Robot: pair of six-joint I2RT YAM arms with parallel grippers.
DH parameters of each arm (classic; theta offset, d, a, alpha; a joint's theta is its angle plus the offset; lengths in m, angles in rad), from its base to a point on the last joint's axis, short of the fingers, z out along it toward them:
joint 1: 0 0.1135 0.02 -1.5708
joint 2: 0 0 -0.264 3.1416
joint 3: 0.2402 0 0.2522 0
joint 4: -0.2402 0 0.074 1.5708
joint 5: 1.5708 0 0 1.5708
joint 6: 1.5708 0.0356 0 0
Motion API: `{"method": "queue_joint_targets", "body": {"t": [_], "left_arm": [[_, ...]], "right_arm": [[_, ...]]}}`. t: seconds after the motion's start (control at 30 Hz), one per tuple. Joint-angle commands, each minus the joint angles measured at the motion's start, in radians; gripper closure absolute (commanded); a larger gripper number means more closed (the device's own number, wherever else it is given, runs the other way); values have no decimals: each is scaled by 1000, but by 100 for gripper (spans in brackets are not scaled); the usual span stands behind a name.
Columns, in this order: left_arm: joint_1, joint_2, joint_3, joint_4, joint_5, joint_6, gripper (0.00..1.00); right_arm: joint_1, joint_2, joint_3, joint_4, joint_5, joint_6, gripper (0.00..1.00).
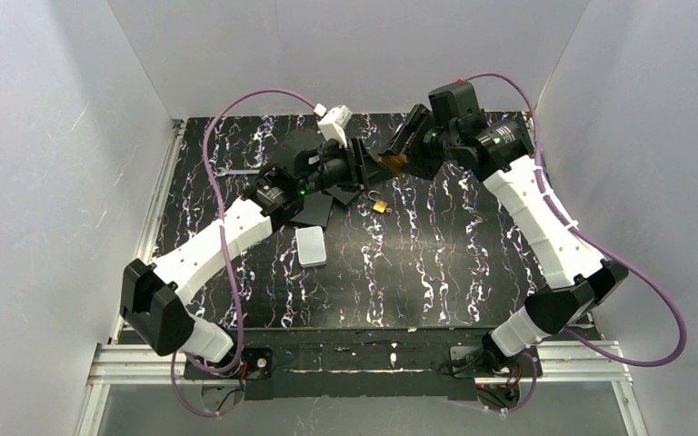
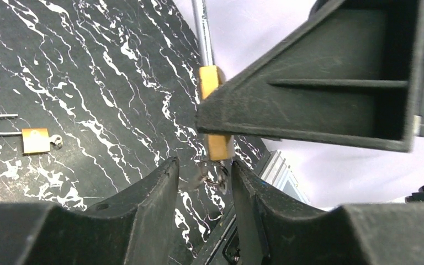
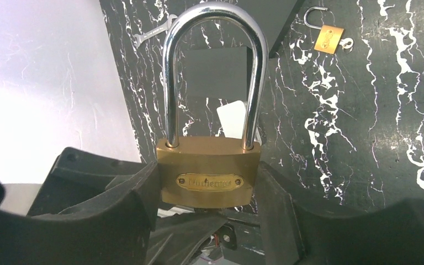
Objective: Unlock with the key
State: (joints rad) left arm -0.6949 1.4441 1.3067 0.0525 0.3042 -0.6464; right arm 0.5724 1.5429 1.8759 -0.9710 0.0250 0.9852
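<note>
My right gripper point(image 1: 400, 156) point(image 3: 207, 171) is shut on the brass body of a large padlock point(image 3: 208, 179) and holds it in the air above the back of the table. Its steel shackle point(image 3: 215, 72) sits closed in the body. In the left wrist view the padlock point(image 2: 219, 146) hangs just above my left gripper point(image 2: 205, 167) point(image 1: 366, 169). A key on a ring point(image 2: 214, 175) sticks out of the padlock's underside, between the left fingers. The left jaws stand apart around the key; the right finger is close to it, the left finger is clear of it.
A small brass padlock point(image 1: 379, 206) point(image 2: 35, 139) point(image 3: 329, 38) with open shackle and its own key lies on the black marbled table point(image 1: 436, 263). A pale rectangular box point(image 1: 311, 245) and dark flat plates point(image 1: 314, 209) lie left of centre. A small wrench point(image 3: 153, 33) lies near the wall.
</note>
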Motion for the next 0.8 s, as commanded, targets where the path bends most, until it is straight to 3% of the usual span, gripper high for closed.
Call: {"method": "queue_joint_targets", "body": {"t": [0.0,0.1,0.27,0.3,0.77], "left_arm": [[-3,18,47,15,17,-12,63],[-6,17,37,15,-5,-21,68],[-6,22,42,17,-28,-37,98],[-7,26,44,17,-28,-43,100],[-4,12,75,60,-22,-149,100]], "right_arm": [[1,-26,52,67,-10,21,99],[1,-28,52,69,-10,24,99],[1,-33,37,80,-15,28,99],[1,-35,34,84,-17,29,99],[1,-77,-40,221,-76,14,99]]}}
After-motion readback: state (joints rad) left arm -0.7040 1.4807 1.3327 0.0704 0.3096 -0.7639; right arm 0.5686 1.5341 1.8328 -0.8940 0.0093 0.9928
